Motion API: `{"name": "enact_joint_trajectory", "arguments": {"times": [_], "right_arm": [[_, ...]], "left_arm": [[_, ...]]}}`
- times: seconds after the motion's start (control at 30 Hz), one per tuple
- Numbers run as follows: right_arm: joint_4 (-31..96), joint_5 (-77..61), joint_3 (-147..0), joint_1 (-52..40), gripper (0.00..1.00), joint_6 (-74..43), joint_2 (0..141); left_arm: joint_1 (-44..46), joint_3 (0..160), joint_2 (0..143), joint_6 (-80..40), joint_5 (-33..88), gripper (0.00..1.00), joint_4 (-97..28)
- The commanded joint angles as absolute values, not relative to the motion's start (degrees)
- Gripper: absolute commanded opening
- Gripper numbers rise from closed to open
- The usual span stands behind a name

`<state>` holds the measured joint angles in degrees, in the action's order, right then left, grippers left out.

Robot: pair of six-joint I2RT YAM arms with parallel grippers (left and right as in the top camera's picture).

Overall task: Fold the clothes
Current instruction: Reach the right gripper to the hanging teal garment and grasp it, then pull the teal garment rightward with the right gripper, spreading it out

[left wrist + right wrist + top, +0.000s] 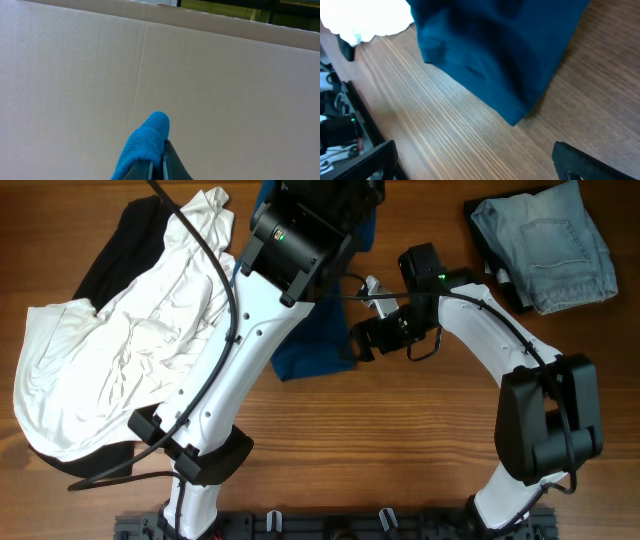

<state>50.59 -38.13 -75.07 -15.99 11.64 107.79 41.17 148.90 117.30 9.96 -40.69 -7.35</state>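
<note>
Folding looks barely begun: left gripper (159,159) clamps the deep-blue cotton T-shirt (310,345), hanging from twelve o'clock. Right gripper (474,146) gapes empty. Crumpled white shirt (120,350) lies unfolded at nine o'clock.

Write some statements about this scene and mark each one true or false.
1. The left gripper is shut on the blue T-shirt. True.
2. The right gripper grips the blue T-shirt. False: it is open and holds nothing.
3. The jeans lie apart from the white shirt. True.
4. The white shirt is neatly folded. False: it lies spread out and crumpled.
</note>
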Motion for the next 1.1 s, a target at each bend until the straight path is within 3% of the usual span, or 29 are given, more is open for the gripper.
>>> {"name": "enact_joint_trajectory", "arguments": {"times": [0.0,0.1,0.27,0.7,1.07], "right_arm": [[52.18,-42.85,-76.18,-17.43,1.0,12.05,108.55],[51.81,-39.33,-76.34,-19.62,1.0,11.99,108.55],[51.09,-19.64,-76.64,-23.94,1.0,12.78,108.55],[46.13,-19.05,-76.62,-23.94,1.0,13.72,114.45],[56.34,-21.3,-79.02,-23.94,1.0,10.46,118.52]], "left_arm": [[40.86,150.39,115.44,9.58,-40.64,0.04,-7.16],[40.86,150.39,115.44,9.58,-40.66,0.04,-7.35],[40.58,150.39,115.44,9.61,-42.17,0.04,-8.69],[39.46,150.39,115.44,9.58,-42.57,0.04,-10.87],[39.03,150.39,115.44,9.56,-42.57,0.04,-11.66]]}}
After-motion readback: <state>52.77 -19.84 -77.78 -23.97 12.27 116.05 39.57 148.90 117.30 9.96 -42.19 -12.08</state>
